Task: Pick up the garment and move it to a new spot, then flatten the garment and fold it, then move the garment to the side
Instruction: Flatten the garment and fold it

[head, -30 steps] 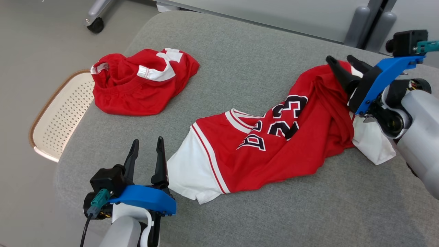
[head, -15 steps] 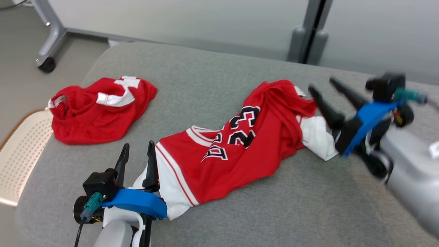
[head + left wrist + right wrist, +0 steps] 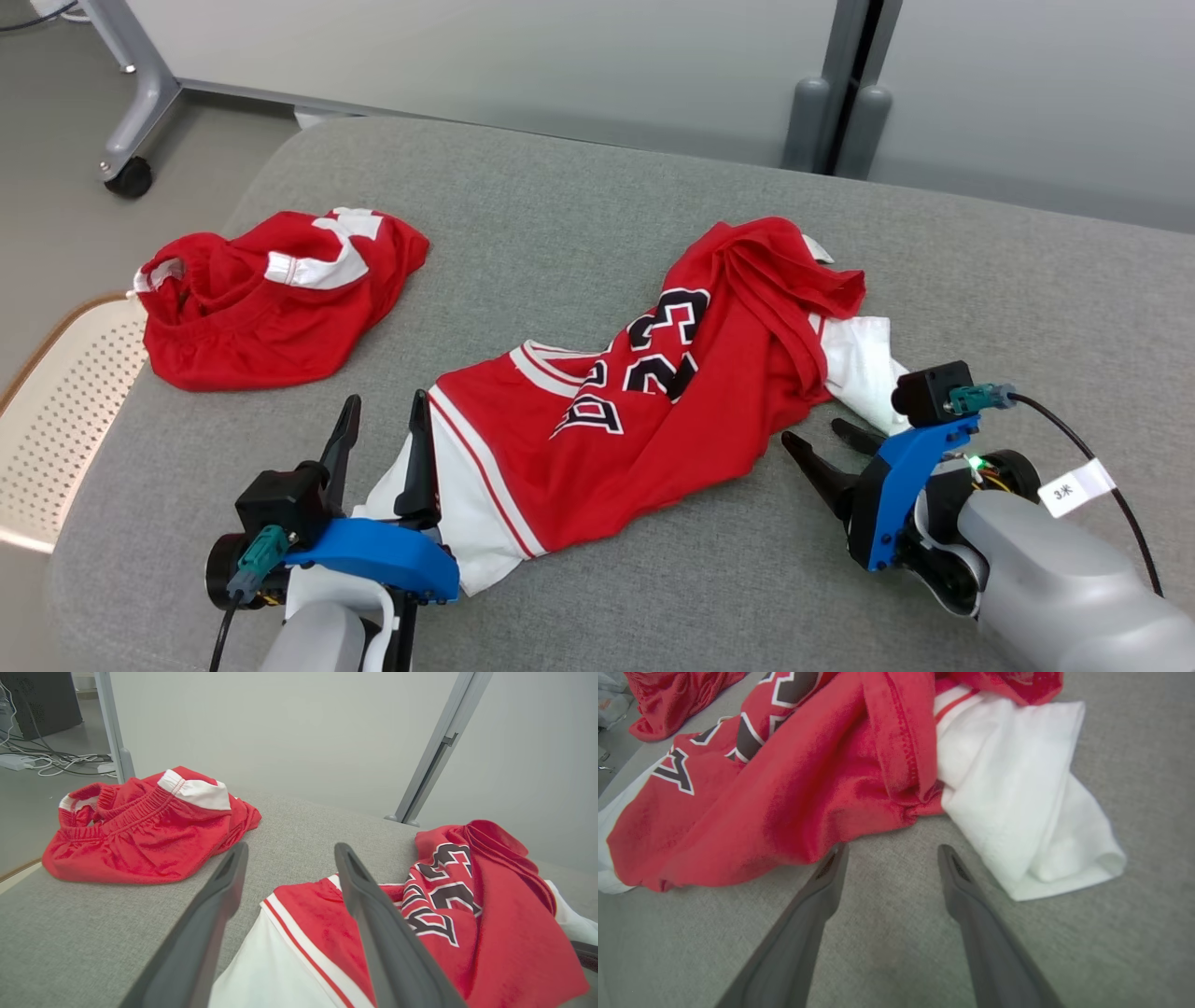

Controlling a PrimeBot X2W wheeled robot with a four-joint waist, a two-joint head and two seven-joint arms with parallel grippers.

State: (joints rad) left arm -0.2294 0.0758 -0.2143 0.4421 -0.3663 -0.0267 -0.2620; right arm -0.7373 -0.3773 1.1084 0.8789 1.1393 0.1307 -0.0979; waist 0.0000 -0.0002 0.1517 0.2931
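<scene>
The garment (image 3: 653,411) is a red jersey with white sleeves and the number 23, lying rumpled across the grey cushion (image 3: 579,187). My left gripper (image 3: 386,401) is open at the jersey's near left end, with one finger over the white sleeve; in the left wrist view the left gripper (image 3: 290,848) has nothing between its fingers and the jersey (image 3: 467,914) spreads to the right. My right gripper (image 3: 812,431) is open just short of the jersey's right hem. In the right wrist view the right gripper (image 3: 893,848) points at bare cushion between the red hem (image 3: 808,788) and the white sleeve (image 3: 1017,793).
A second red garment with an elastic waistband (image 3: 271,299) lies bunched at the cushion's left. A pale perforated seat (image 3: 56,411) sits off the left edge. A caster leg (image 3: 131,140) and a grey partition post (image 3: 840,93) stand behind.
My right gripper has come off the jersey's far right end and drawn back low beside the white sleeve. The head view has shifted. The left gripper has moved a little, from beside the near white sleeve to over it.
</scene>
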